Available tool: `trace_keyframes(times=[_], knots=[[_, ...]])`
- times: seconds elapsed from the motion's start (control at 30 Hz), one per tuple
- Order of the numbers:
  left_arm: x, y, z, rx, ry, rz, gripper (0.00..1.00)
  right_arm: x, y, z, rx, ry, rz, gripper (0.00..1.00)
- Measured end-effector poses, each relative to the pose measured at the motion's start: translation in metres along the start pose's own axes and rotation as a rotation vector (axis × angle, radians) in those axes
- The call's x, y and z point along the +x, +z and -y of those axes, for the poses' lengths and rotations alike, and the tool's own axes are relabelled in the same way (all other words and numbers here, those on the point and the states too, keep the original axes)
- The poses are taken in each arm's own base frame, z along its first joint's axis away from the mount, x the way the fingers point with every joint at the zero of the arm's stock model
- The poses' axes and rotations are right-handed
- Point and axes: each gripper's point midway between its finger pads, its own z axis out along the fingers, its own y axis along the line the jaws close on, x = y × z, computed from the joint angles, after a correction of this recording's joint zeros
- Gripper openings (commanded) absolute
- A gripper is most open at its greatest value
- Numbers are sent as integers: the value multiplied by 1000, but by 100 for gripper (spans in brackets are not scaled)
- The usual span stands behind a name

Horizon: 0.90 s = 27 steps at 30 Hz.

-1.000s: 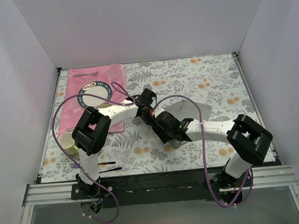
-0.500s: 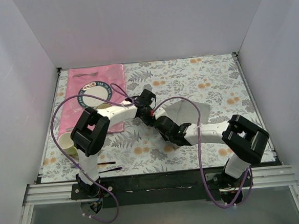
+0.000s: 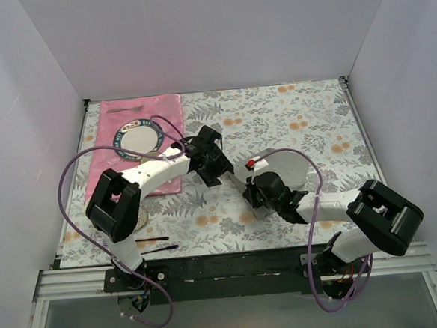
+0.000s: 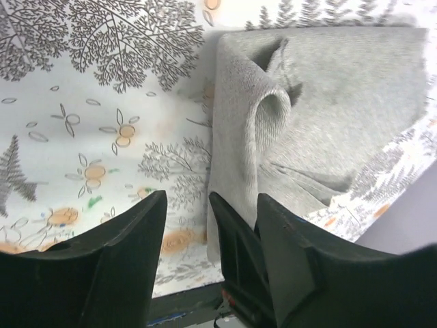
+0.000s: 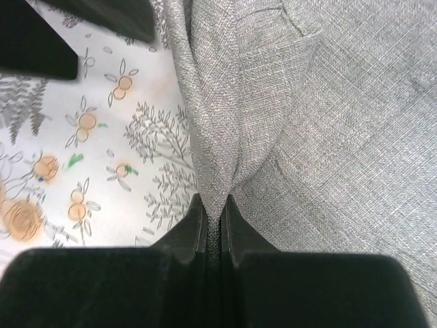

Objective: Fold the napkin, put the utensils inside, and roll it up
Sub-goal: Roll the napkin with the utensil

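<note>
- Right gripper point(image 5: 215, 205): jaws pinched together on a raised fold of the napkin point(image 5: 328, 123). The cloth runs straight up out of the pinch as a narrow ridge.
- The pinch sits at the napkin's left edge. The bulk of the cloth spreads away right of the jaws, lying flat and creased.
- Left gripper point(image 4: 186, 201): jaws apart, nothing between them, the floral tablecloth point(image 3: 312, 112), the napkin's edge and a finger of the right gripper showing through the gap.
- The left jaws hang just beside the napkin's left edge. Whether the right-hand finger touches the cloth I cannot tell.
- The left wrist view shows the napkin edge curled over into a loose tube-like loop ahead of the jaws, with the rest of the cloth fanning out to the right behind it.
- The right wrist view has the left fingers at upper left, over the tablecloth and near the same ridge of cloth.
- Top view: the two grippers are close together near table centre, the left one up and left of the right one, with a thin strip of napkin between them.
- Napkin overall: on the tablecloth, right of centre, with its rounded main part beyond the right wrist.
- Right arm reaches in low from the near right, its elbow out by the right wall. Left arm comes from the near left, its forearm crossing the placemat point(image 3: 121, 114).
- The placemat is at far left with a round plate point(image 3: 136, 140) on it.
- Two thin black-handled utensils point(image 3: 155, 239) lie at the near edge by the left arm's base, well apart from the napkin.
</note>
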Motion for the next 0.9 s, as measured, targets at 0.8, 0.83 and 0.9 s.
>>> trace_keyframes(times=[0.8,0.83,0.9], knots=[[38,-15,36,310,147,-186,26,24,-17,-11,-462,426,-4,1],[39,-14,38,318,150,-190,26,24,-17,-11,-471,429,-7,1],[41,-7,38,323,153,-205,25,25,-18,-13,-488,434,-13,1]])
